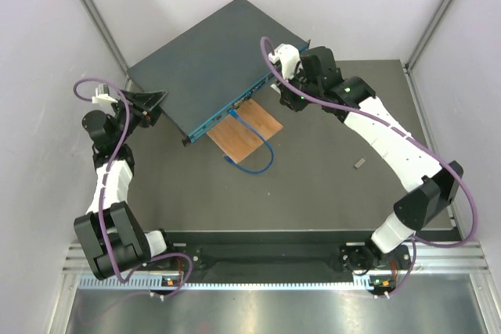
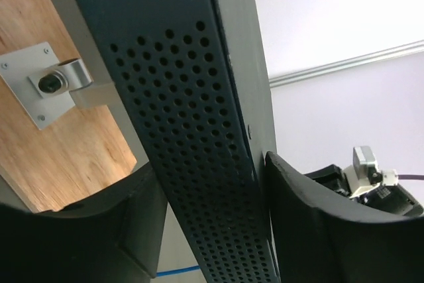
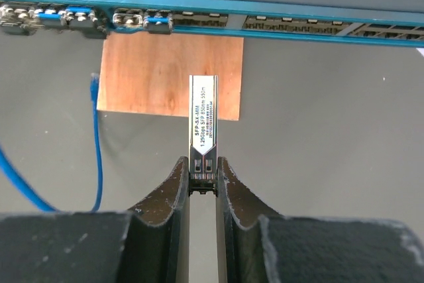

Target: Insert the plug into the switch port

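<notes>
The switch (image 1: 211,60), a flat dark blue box, lies at an angle at the back of the table, its teal port face (image 3: 265,21) turned toward the right arm. My right gripper (image 3: 203,177) is shut on the plug (image 3: 203,124), a small metal module with a white label. The plug points at the port row and is a short way off it, above the wooden board. At the switch's left corner, my left gripper (image 2: 212,190) straddles the perforated side wall (image 2: 192,130), with both fingers (image 2: 298,203) against it. In the top view the left gripper (image 1: 153,103) and right gripper (image 1: 278,76) sit at opposite ends.
A small brown wooden board (image 1: 244,132) lies in front of the port face. A blue cable (image 1: 254,158) loops from a port over the board onto the mat. A small dark part (image 1: 359,164) lies right of centre. A metal bracket (image 2: 50,84) on wood shows in the left wrist view.
</notes>
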`<state>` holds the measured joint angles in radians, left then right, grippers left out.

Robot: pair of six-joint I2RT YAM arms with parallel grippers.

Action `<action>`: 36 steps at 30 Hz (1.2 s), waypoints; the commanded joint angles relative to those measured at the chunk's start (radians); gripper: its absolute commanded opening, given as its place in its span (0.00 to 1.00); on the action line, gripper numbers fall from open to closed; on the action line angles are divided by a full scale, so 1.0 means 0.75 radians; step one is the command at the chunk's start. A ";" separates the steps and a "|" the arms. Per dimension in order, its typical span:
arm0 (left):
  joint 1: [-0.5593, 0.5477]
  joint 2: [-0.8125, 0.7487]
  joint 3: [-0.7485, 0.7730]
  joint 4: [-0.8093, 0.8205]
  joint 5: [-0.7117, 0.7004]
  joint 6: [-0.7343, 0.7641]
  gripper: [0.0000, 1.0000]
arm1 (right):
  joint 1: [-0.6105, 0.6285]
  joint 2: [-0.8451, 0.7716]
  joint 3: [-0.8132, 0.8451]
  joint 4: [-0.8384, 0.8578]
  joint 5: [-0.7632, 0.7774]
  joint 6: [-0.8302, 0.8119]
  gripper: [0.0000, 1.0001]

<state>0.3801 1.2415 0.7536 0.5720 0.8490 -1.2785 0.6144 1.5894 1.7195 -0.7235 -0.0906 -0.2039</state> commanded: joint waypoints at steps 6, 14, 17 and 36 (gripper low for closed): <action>-0.049 -0.029 -0.033 0.053 -0.050 0.040 0.30 | 0.089 0.055 0.117 -0.013 0.159 0.078 0.00; -0.081 -0.056 -0.017 -0.024 -0.060 0.085 0.04 | 0.126 0.104 0.190 -0.036 0.274 0.082 0.00; -0.090 -0.074 -0.017 -0.043 -0.068 0.103 0.02 | 0.128 0.124 0.213 -0.044 0.278 0.088 0.00; -0.120 -0.105 -0.015 -0.082 -0.081 0.165 0.00 | 0.124 0.210 0.301 -0.062 0.239 0.104 0.00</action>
<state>0.3439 1.1881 0.7414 0.4973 0.7609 -1.2686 0.6998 1.7359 1.8874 -0.7773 0.1009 -0.1440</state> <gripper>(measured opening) 0.601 0.129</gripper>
